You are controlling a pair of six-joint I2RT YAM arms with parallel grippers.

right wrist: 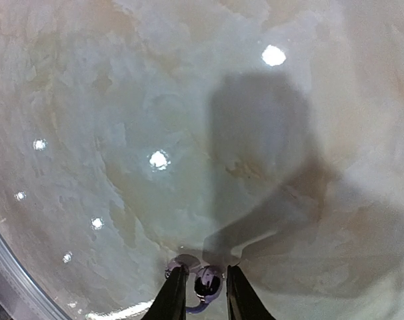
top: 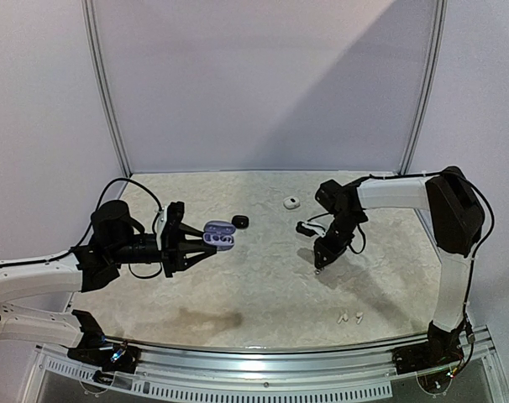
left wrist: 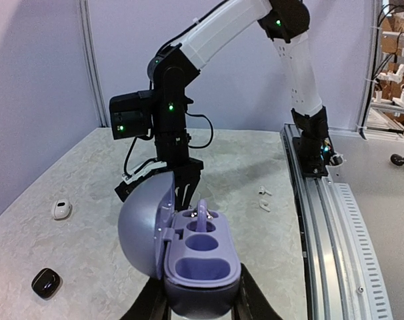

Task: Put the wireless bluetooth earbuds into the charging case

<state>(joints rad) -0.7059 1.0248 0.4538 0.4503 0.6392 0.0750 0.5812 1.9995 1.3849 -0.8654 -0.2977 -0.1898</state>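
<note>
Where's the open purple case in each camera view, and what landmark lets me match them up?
Top: case left of centre, in the left hand.
Left wrist: bottom centre, lid open.
Right wrist: not in it; only an earbud below the right hand.
Landmark: black pod, seen in top and left wrist.

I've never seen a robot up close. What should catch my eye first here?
An open purple charging case, raised off the table in the left gripper, with what looks like one earbud in it. Across from it, the right gripper hangs low over the table, a tiny purplish earbud beneath its fingertips. Two white stemmed earbuds lie near the front edge.
</note>
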